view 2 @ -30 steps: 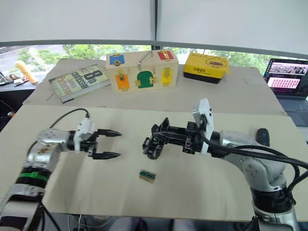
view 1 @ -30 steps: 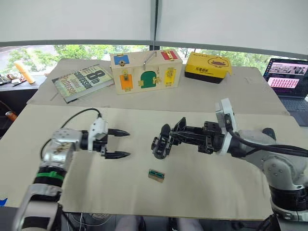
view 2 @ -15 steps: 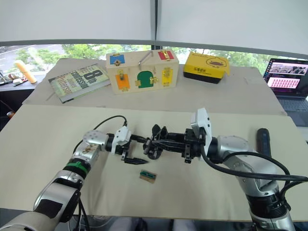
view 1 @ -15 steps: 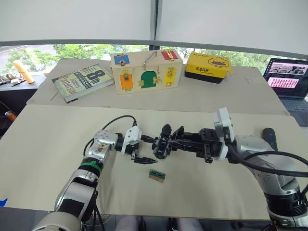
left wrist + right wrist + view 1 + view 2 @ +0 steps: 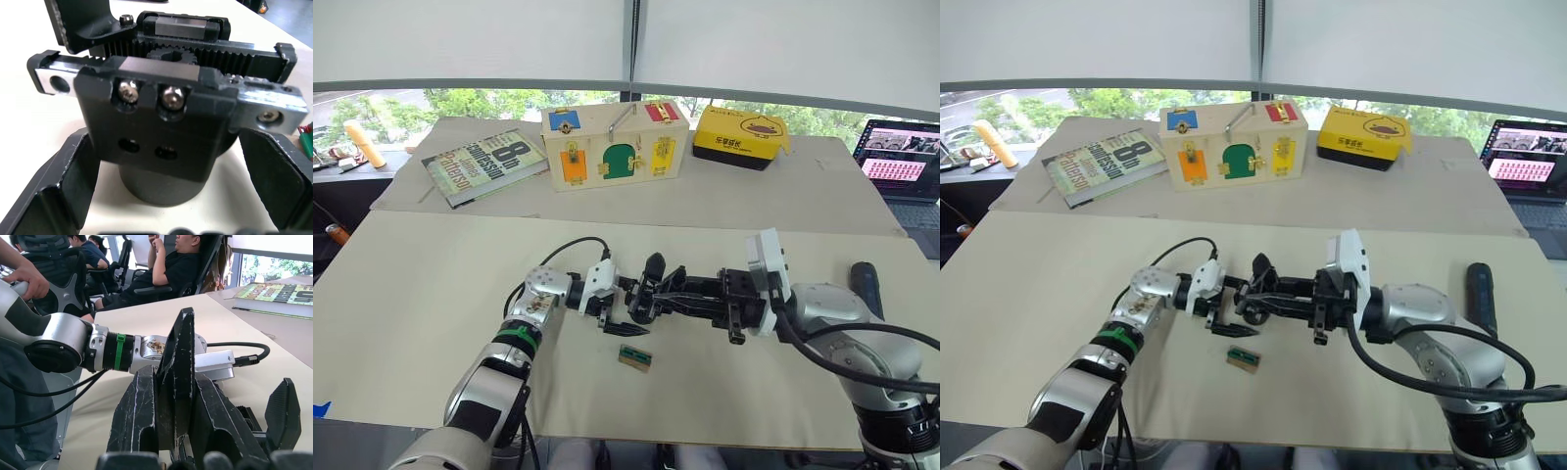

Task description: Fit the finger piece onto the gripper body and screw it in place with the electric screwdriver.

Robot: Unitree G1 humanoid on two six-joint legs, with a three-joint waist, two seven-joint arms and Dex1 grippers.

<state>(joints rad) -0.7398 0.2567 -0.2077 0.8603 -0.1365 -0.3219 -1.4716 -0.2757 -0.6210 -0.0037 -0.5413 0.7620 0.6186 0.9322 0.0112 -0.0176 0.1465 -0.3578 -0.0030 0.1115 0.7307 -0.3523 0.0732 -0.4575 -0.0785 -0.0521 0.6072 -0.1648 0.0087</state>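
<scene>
Over the last second I have brought the left pincer [image 5: 625, 306] from well left of the work in to the gripper body [image 5: 649, 296], and the right arm has drawn slightly toward me. The left pincer's fingers stand wide, one on each side of the gripper body; the left wrist view shows them flanking its round base without contact. The right pincer [image 5: 658, 294] is closed on the gripper body and carries it near the middle of the table [image 5: 411, 294]. The finger piece appears to be in the same grasp, upright between the right fingers, though I cannot confirm this. The electric screwdriver [image 5: 864, 284] lies at the table's right edge, well apart. I judge a handover or steadying grasp is next; fastening has not begun.
</scene>
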